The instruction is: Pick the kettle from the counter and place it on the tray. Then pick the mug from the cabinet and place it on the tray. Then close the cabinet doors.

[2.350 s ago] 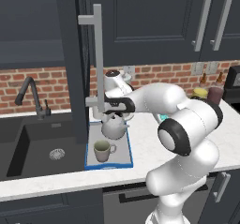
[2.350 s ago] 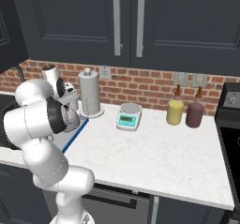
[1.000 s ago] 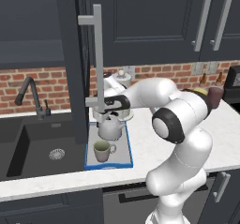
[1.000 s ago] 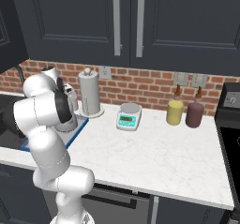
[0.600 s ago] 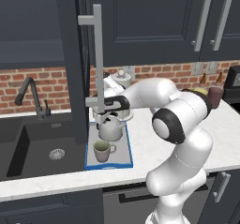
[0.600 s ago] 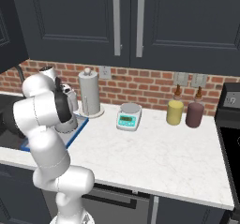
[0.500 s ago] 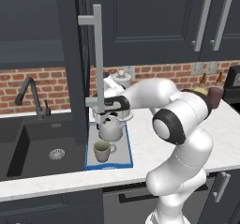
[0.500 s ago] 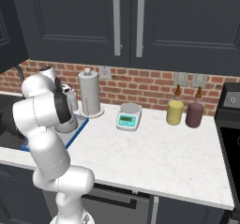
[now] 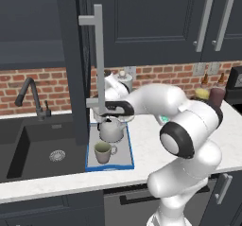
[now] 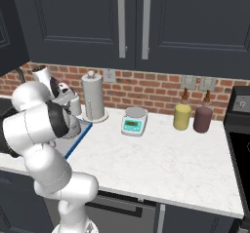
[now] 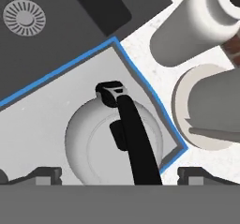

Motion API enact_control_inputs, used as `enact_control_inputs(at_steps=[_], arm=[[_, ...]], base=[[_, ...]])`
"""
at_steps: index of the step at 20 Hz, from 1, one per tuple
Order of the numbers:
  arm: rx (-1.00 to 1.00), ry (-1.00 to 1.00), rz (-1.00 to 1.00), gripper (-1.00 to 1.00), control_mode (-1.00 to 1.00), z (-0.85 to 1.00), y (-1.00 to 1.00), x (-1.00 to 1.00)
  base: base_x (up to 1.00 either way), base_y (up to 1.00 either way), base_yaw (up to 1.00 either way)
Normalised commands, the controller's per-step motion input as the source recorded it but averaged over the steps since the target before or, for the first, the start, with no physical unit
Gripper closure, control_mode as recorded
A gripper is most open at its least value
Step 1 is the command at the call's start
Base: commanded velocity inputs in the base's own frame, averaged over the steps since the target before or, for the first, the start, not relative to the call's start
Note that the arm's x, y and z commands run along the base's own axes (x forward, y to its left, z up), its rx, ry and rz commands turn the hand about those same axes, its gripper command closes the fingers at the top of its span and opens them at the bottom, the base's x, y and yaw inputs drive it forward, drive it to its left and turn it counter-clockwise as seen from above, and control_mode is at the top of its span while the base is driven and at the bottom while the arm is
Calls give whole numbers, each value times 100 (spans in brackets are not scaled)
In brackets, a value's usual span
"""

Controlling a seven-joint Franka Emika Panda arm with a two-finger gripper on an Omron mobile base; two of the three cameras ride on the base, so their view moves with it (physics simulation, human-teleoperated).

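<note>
The silver-grey kettle point(image 9: 112, 130) stands on the back half of the blue-rimmed grey tray point(image 9: 125, 155), with the mug point(image 9: 103, 152) in front of it on the same tray. My gripper point(image 9: 113, 116) hovers just above the kettle, open. In the hand view the fingertips point(image 11: 45, 174) stand wide on either side of the kettle point(image 11: 89, 134), and its dark arched handle point(image 11: 133, 143) runs free between them, untouched. The tray point(image 11: 42, 120) lies underneath. The cabinet door point(image 9: 75, 64) hangs open above the tray, its silver bar handle point(image 9: 98, 55) close to my hand.
A black sink point(image 9: 42, 154) with a faucet point(image 9: 29, 90) lies left of the tray. Right of it stands a paper-towel roll point(image 10: 93, 96). Farther along the counter point(image 10: 161, 154) are a small scale point(image 10: 134, 121), a yellow bottle point(image 10: 181, 116) and a maroon one point(image 10: 202, 119).
The jaws have opened from a grip on the kettle's handle and let it go. The kettle stays on the tray, and the arm has drawn the hand up off the kettle.
</note>
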Motion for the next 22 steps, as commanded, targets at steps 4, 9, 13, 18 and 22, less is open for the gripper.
enact_control_inputs(at_steps=[4,9,13,18,22], arm=[[0,-18,0,-100,-100,57,0,-16],[0,-14,0,-100,-100,48,-1,-13],[6,-5,0,-100,-100,46,-19,-17],[7,-3,0,-100,-100,43,-22,-31],[12,-5,0,-100,-100,34,-35,-44]], base=[[0,0,0],[0,0,0],[0,0,0],[0,0,0],[0,0,0]])
